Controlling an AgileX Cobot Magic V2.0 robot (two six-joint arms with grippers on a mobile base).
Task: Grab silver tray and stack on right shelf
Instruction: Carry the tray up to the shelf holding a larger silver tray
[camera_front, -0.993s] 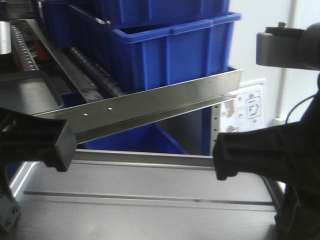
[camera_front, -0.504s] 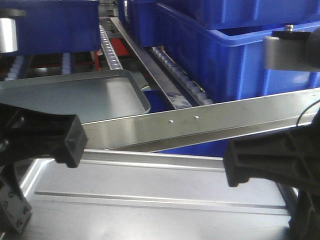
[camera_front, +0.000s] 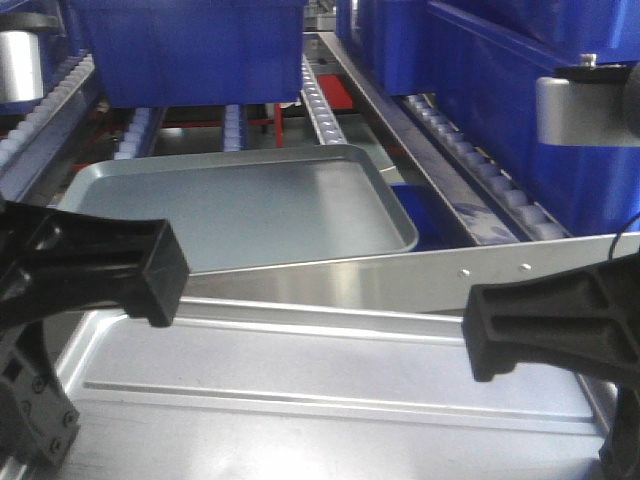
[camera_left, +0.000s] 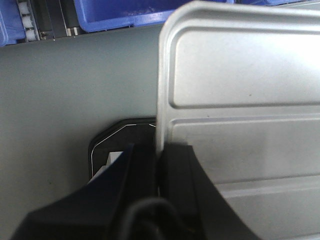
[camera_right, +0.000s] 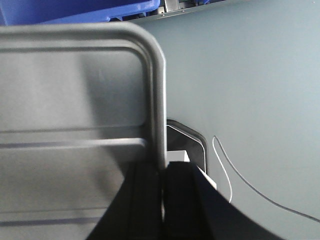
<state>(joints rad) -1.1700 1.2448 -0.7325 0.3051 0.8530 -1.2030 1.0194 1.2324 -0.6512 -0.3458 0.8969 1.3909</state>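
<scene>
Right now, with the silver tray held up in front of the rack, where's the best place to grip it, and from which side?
Grip the low raised rim at its two short ends, one gripper coming in from each side. The silver tray is wide and shallow, so the rim is the only edge to pinch. The left gripper and right gripper clamp it there.

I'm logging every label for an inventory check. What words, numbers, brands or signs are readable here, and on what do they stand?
None: no readable text in any view.
The blue crates, the grey tray, the front rail, the silver tray, and the left gripper and right gripper clamped on its rim all show bare, unprinted surfaces.
</scene>
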